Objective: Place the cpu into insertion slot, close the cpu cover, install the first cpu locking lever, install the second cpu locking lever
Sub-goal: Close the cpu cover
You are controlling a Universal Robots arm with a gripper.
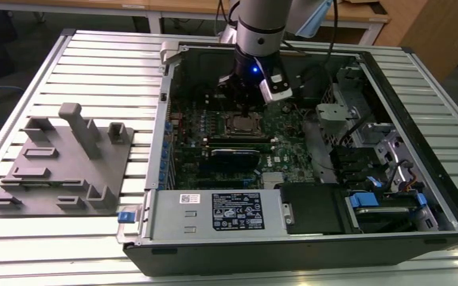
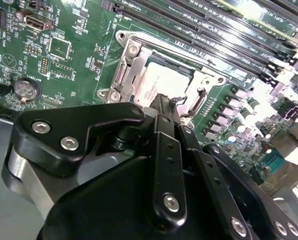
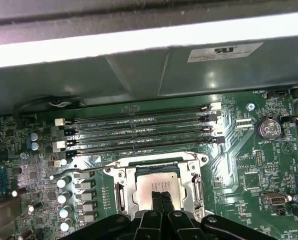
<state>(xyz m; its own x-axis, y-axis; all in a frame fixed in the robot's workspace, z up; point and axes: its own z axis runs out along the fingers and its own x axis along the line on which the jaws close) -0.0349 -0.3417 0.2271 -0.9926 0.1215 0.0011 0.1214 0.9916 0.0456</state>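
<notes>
Right over the cpu (image 3: 151, 184), my gripper (image 3: 162, 198) hangs with fingers pressed together, tips at the chip's near edge. The cpu sits in the slot (image 3: 156, 167), the cover (image 3: 119, 192) flat around it. Beyond the cpu run memory slots (image 3: 138, 131).

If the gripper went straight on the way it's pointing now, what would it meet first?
Most likely the cpu, its silver top seated in the insertion slot, directly ahead of the gripper; whether the fingertips already touch it I can't tell.
</notes>
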